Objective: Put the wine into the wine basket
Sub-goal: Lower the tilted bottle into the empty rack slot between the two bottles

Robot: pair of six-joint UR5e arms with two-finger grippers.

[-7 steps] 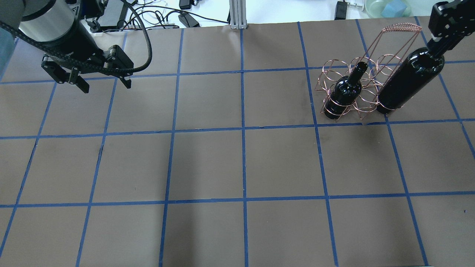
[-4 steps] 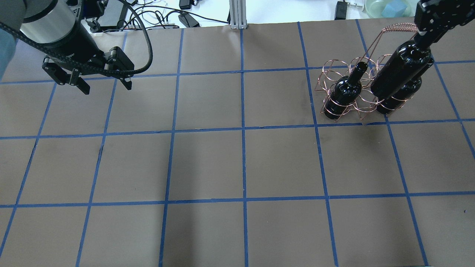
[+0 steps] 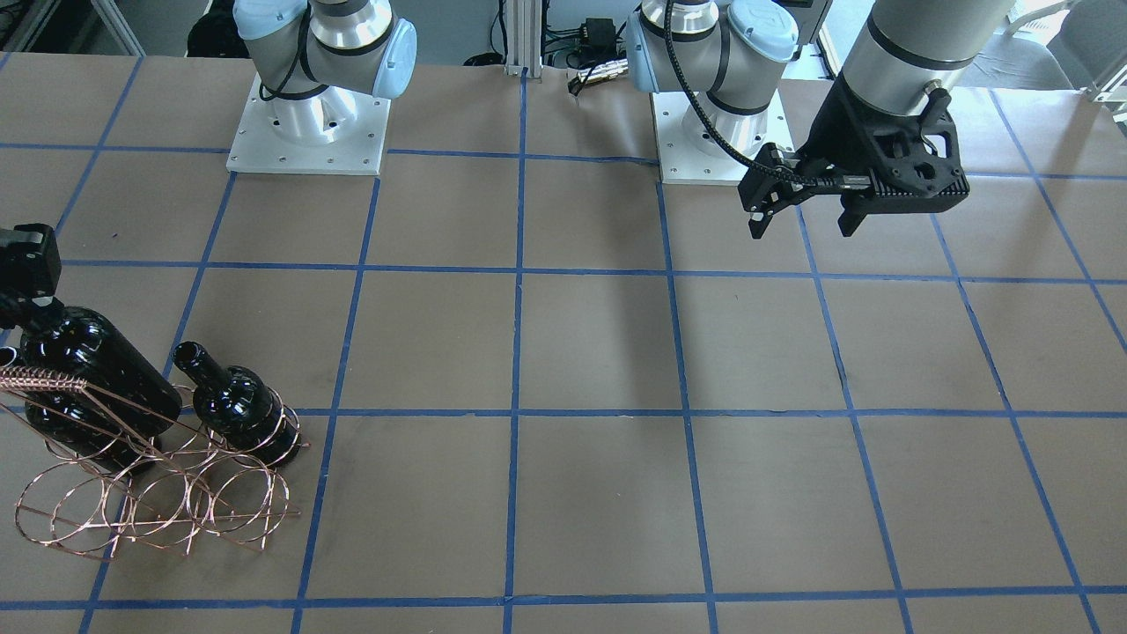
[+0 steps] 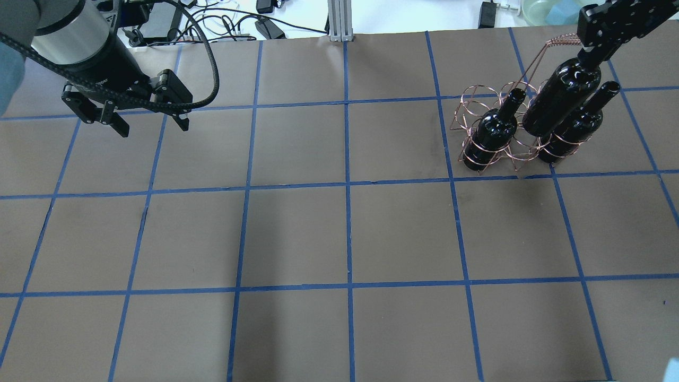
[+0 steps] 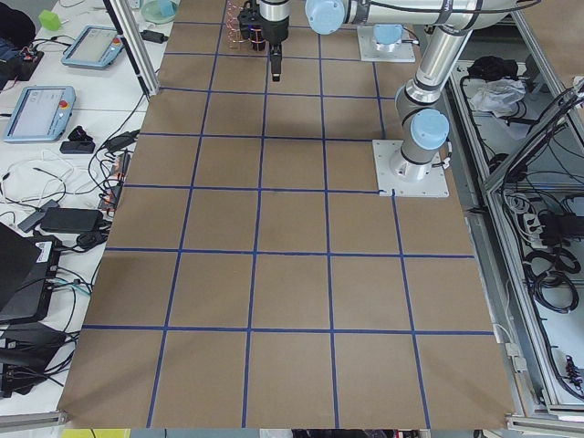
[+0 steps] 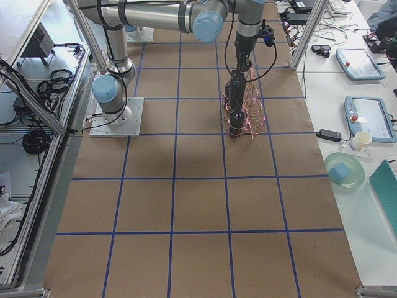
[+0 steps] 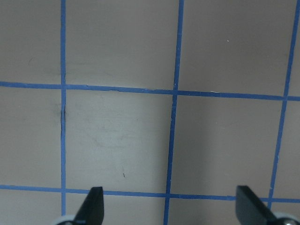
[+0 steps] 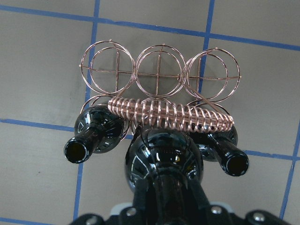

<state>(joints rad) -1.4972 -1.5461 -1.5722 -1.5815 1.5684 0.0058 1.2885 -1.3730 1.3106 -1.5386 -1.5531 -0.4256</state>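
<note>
My right gripper is shut on the neck of a near-black wine bottle and holds it upright above the copper wire wine basket. In the right wrist view the held bottle hangs over the middle of the near row, under the coiled handle. Two identical bottles stand in the basket, one on each side. I cannot tell whether the held bottle's base is inside a loop. My left gripper is open and empty, far off at the table's other side.
The basket's far row of three loops is empty. The brown table has a blue tape grid. Cables and boxes lie beyond the far edge. The arm bases stand on the robot's side.
My right gripper has carried the held bottle leftward to the basket's middle, uncovering the bottle in the right-hand slot. My left gripper has barely moved.
</note>
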